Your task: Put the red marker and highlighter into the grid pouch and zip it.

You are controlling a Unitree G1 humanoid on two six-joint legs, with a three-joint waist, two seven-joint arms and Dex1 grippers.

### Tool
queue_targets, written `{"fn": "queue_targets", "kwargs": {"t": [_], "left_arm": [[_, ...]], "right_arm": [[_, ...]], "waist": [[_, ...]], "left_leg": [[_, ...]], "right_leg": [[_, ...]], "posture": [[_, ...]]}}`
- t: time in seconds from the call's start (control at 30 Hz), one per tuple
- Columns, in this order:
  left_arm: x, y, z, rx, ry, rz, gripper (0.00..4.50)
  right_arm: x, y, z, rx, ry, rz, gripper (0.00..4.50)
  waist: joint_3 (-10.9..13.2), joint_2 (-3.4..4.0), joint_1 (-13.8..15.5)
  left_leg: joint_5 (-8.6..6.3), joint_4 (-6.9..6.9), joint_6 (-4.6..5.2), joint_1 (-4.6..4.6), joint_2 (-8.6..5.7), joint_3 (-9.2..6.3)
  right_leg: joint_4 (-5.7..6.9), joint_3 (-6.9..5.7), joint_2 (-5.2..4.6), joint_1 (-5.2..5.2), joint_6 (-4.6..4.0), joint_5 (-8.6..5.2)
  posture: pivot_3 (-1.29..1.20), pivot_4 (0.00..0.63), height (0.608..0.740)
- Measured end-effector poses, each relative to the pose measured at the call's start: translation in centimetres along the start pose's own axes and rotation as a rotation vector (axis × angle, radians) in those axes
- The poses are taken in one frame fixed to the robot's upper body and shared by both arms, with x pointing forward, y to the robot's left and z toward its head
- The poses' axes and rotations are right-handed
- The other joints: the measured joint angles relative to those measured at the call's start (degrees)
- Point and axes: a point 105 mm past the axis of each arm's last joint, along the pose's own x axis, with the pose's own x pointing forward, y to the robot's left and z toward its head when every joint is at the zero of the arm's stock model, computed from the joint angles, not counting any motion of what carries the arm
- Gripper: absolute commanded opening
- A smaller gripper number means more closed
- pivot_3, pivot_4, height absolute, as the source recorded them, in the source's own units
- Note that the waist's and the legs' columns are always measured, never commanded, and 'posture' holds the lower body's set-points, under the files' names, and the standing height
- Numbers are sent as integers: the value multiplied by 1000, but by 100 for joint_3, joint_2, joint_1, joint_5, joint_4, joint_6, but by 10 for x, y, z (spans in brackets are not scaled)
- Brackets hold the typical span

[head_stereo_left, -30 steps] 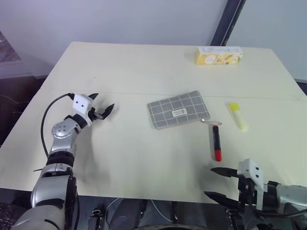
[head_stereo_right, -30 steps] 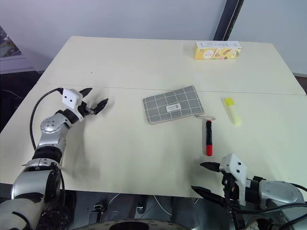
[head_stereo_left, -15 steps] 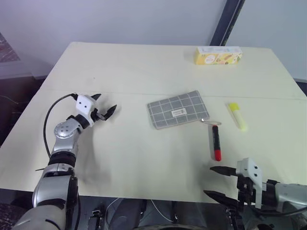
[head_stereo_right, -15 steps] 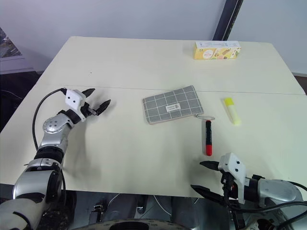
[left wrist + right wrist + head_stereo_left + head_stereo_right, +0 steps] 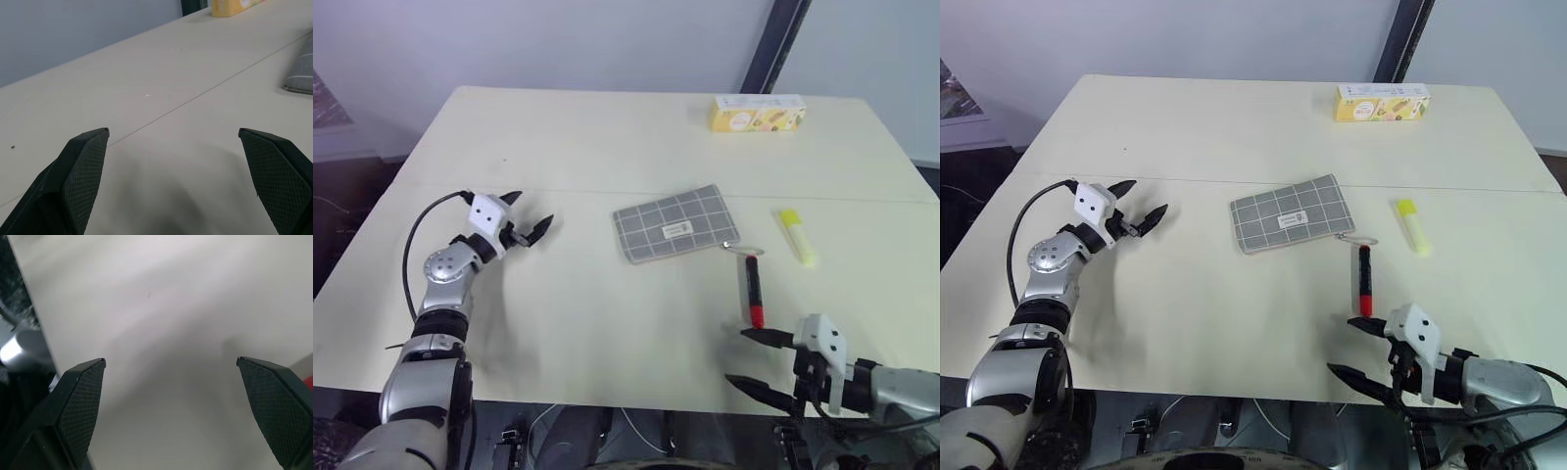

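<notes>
The grid pouch (image 5: 677, 223) lies flat at the table's middle, its zip pull at the near right corner. Just right of that corner lies the red marker (image 5: 755, 290), its red end toward me. The highlighter (image 5: 797, 236) lies further right. My right gripper (image 5: 737, 356) is open over the table's near edge, just short of the marker's red end, with nothing between its fingers. My left gripper (image 5: 530, 210) is open above the table, well left of the pouch and pointing toward it. In the left wrist view its fingers (image 5: 88, 161) stand wide apart, with the pouch's edge (image 5: 301, 73) beyond them.
A yellow printed carton (image 5: 759, 113) stands at the table's far right. A seam line (image 5: 1234, 181) runs across the tabletop. The table's near edge (image 5: 34, 323) passes just behind my right gripper.
</notes>
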Motion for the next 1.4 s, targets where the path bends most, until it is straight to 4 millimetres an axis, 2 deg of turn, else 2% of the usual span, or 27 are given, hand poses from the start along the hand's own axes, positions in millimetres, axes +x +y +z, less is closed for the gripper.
{"fn": "queue_targets", "kwargs": {"t": [0.03,0.1,0.2,0.27,0.37,0.5,0.6,0.7,0.8,1.1,1.2,1.3,1.4], "left_arm": [[0,-1,1,10,-6,-6,4500],[-2,-5,6,82,-18,-51,4500],[0,-23,16,257,-52,-190,4500],[4,-36,20,314,-76,-259,4500],[5,-48,19,363,-80,-321,4500],[7,-71,19,480,-106,-446,4500],[9,-84,17,548,-122,-509,4500],[18,-92,22,641,-146,-552,4500],[28,-103,26,703,-175,-572,4500],[64,-137,36,809,-234,-566,4500],[71,-143,35,816,-219,-580,3572],[71,-149,28,793,-188,-613,2040],[75,-145,36,793,-199,-605,460]], "right_arm": [[2,-2,4,-1,-20,-5,3582],[8,-14,21,-9,-115,-50,2535],[20,-53,66,-90,-325,-230,880],[28,-70,93,-140,-419,-311,30],[53,-91,111,-169,-436,-392,30],[104,-119,107,-170,-309,-503,30],[123,-138,103,-206,-219,-580,30],[128,-160,98,-274,-108,-645,30],[124,-174,85,-306,-23,-680,30],[124,-168,77,-325,8,-610,30],[123,-166,77,-322,10,-603,0],[123,-163,76,-323,10,-594,0],[122,-161,75,-322,11,-594,0]], "waist": [[0,0,-4],[2,-5,-19],[1,-5,-38],[0,-2,-18],[-2,-7,-2],[-2,-6,-15],[-1,-5,-8],[-2,-5,4],[-2,-5,6],[-8,-3,-6],[-9,-3,-5],[-9,-2,-21],[-10,-2,-20]], "left_leg": [[0,0,0,0,0,0],[0,0,0,0,2,1],[3,1,-4,5,2,8],[4,1,-5,5,3,8],[8,-6,-1,3,-1,2],[14,-15,5,-1,-7,10],[15,-18,5,-6,-9,10],[16,-10,7,-4,-14,8],[16,-7,8,-3,-17,7],[18,3,9,8,-16,5],[18,5,9,9,-16,4],[18,4,9,9,-15,5],[18,4,9,9,-13,4]], "right_leg": [[0,0,0,-1,0,0],[1,1,2,0,-1,1],[1,3,-1,1,-14,8],[3,3,0,-6,-15,9],[11,-2,7,-15,-12,11],[23,4,7,-34,-12,13],[24,5,9,-39,-12,13],[24,4,10,-30,-5,17],[23,4,10,-25,-1,19],[34,3,15,-12,8,24],[34,2,15,-9,10,25],[34,2,15,-12,11,25],[35,2,17,-11,11,25]], "posture": [[0,150,740],[0,150,740],[0,150,740],[0,150,740],[0,150,740],[0,150,740],[0,150,740],[0,150,740],[0,150,740],[0,150,740],[0,150,740],[0,150,740],[0,150,740]]}}
